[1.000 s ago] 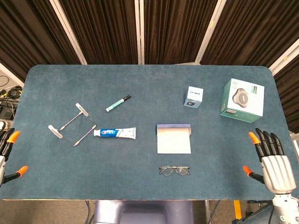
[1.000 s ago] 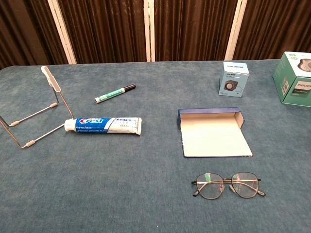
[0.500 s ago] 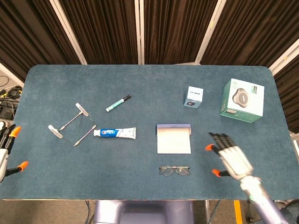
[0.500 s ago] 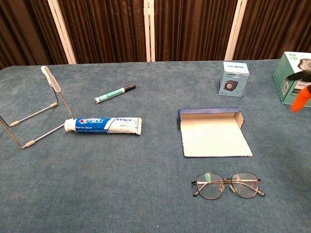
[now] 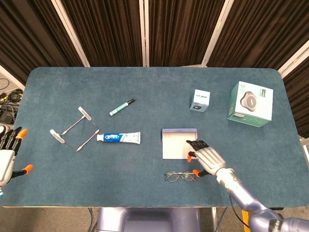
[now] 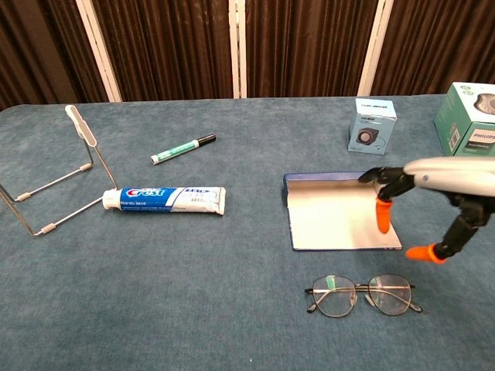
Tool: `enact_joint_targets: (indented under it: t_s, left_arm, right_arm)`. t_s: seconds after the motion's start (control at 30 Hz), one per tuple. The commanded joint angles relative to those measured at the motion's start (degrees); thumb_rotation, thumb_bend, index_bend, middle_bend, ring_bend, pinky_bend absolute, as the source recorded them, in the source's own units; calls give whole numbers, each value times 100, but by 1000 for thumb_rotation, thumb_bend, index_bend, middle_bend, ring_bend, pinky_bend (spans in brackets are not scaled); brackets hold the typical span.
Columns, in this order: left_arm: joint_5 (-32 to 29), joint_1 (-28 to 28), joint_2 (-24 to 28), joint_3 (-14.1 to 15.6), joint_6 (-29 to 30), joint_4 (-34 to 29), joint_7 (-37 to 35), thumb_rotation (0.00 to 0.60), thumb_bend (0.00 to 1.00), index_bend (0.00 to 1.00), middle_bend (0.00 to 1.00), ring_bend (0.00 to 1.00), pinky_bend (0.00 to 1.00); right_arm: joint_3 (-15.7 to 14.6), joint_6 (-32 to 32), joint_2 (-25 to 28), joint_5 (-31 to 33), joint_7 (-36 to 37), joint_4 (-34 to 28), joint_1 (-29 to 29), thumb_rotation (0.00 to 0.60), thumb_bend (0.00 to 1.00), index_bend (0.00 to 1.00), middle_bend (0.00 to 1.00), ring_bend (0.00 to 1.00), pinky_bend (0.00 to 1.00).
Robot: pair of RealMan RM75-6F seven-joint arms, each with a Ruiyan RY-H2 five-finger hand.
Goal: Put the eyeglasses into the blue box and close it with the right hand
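- Your blue box (image 6: 340, 216) lies open, nothing inside; eyeglasses (image 6: 363, 294) lie toward the desk's near edge.
- Your right hand (image 5: 206, 157) hovers over the box's right side, fingers spread, grasping nothing.

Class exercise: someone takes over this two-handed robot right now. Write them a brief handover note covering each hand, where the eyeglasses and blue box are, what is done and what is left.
Right hand: holds nothing, fingers spread, above the right edge of the blue box, just beyond the eyeglasses.
Left hand: open, holding nothing, at the table's left edge.
Eyeglasses: lying flat on the table in front of the box, apart from it, not gripped.
Blue box: open and lying flat, nothing inside.
Done: nothing yet.
Left: grasp the eyeglasses, place them in the box, close it with the right hand.
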Motion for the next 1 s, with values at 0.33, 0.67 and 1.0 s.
enact_joint_targets:
  t_s: [0.33,0.67,1.0]
  left_arm:
    - [-55,-44,-16,7,-36,-9,36,600,0,0,0,0,0]
    - [-75,-36,16,20,-12,10,-58,600,0,0,0,0,0]
    - [-93,-48,7,31,-12,6,-30,600,0,0,0,0,0]
  right_arm:
    - [-379,309,-832,1036,-1413,48,603,600,273,492,0,0,0]
    - [-523,562,-1035,1386,-1709,58,820,600,273,493,0,0,0]
    - [-689,629,-1133,1468,-1673,165,898,600,273,492,0,0,0]
